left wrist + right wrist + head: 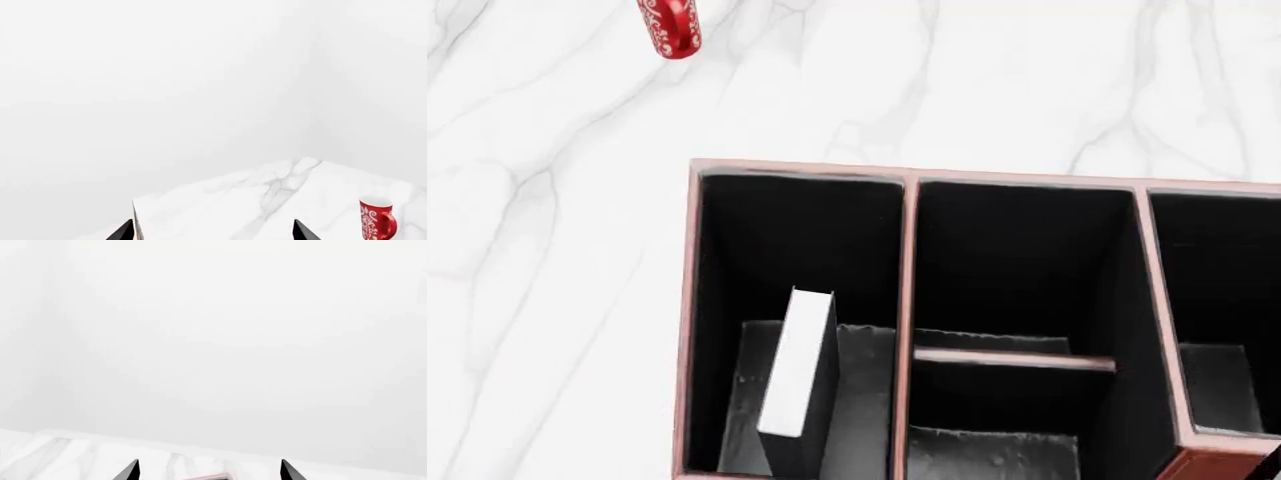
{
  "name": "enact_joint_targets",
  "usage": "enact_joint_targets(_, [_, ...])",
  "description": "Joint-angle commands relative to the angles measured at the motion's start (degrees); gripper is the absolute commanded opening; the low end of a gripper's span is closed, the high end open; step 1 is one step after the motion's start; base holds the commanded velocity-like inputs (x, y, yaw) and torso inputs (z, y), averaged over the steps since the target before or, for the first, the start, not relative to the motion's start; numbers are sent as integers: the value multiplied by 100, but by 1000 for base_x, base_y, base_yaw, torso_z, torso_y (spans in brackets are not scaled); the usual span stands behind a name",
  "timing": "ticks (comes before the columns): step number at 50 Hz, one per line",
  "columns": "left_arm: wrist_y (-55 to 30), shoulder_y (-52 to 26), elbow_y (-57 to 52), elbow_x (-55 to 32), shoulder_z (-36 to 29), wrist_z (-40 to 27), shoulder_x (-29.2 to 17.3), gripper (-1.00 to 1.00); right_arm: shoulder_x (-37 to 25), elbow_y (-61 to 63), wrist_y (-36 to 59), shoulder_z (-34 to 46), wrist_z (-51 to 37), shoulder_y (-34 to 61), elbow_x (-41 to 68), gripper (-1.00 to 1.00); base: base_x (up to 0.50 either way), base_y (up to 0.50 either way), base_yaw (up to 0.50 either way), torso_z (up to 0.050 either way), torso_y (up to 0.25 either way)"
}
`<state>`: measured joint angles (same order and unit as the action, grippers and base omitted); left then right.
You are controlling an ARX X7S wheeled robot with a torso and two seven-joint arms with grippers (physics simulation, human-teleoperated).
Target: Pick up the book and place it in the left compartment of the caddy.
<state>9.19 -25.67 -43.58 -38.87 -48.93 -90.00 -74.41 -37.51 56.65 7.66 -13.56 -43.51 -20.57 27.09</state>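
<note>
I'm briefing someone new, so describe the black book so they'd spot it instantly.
Find the large reddish-brown leather-look caddy on the white marble table. In its largest undivided left compartment stands the thick black hardcover book, white page edges upward; no other section holds anything.

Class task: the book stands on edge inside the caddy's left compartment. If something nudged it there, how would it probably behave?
The book looks like a stiff, thick hardcover, so it would likely shift as one piece rather than flex. It stands leaning on a narrow edge in the left compartment, so a sideways nudge might tip it. The caddy walls should catch it.
</note>
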Motion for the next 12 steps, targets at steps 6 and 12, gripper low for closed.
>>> enact_joint_targets(6, [683,3561,43,-233,3813,14,-336,100,289,75,-510,-1301,135,-943,161,100,0,0,0,0,0])
enact_joint_targets(12, [755,5196,3,-270,5554,108,-166,100,398,86,-705,-1659,157,-1253,258,100,0,0,0,0,0])
